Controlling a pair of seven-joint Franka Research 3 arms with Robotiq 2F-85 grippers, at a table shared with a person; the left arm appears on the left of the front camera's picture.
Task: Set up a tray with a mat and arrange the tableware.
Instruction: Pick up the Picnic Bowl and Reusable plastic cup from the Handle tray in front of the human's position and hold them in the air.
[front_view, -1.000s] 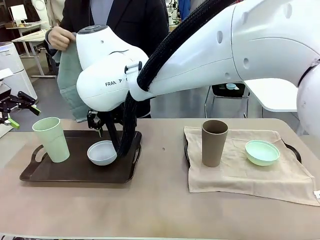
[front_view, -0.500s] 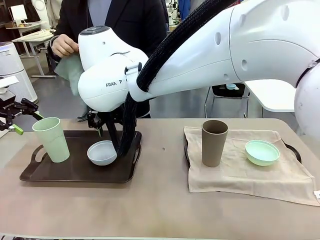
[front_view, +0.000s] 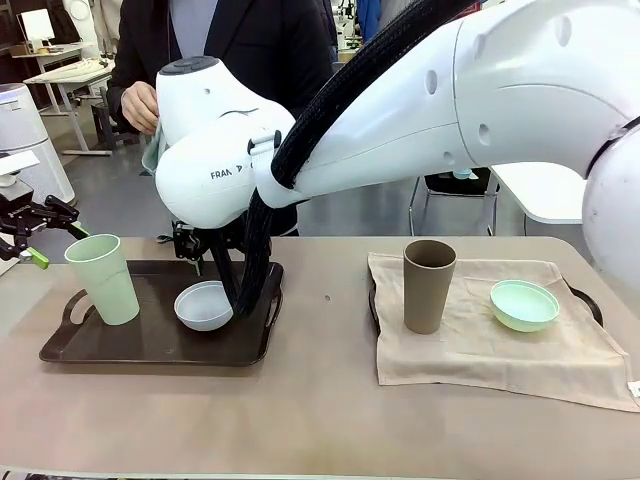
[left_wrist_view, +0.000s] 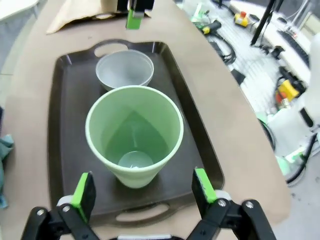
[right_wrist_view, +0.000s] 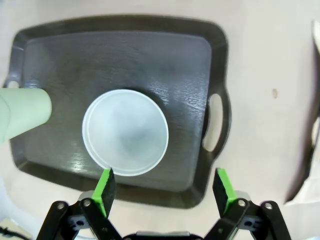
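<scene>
At the far left of the front view, the left gripper (front_view: 32, 222) hangs beside the table (front_view: 320, 420), with its fingers apart. In the left wrist view the left gripper (left_wrist_view: 143, 189) has its two green pads (left_wrist_view: 83, 191) wide from each other. The pale green cup (left_wrist_view: 134, 131) stands upright just beyond them, in the line between the two fingers, and neither pad touches it.

The pale green cup (front_view: 102, 278) is at the left end of the dark tray (front_view: 120, 350). To its right, on the same tray, is the white bowl (front_view: 204, 305), a little apart from the cup.

The right arm reaches across the middle and its right gripper (front_view: 200, 245) is over the back edge of this tray, partly hidden by a black cable. In the right wrist view the right gripper (right_wrist_view: 164, 184) is spread open and holds nothing. The white bowl (right_wrist_view: 125, 132) lies just ahead of the fingertips, closer to one finger.

A person's hand (front_view: 140, 105) is behind the arm.

On the right side, a beige mat (front_view: 480, 355) covers a second tray (front_view: 590, 300). On the mat stand the taupe cup (front_view: 428, 285), upright, and right of it the mint bowl (front_view: 524, 305).
</scene>
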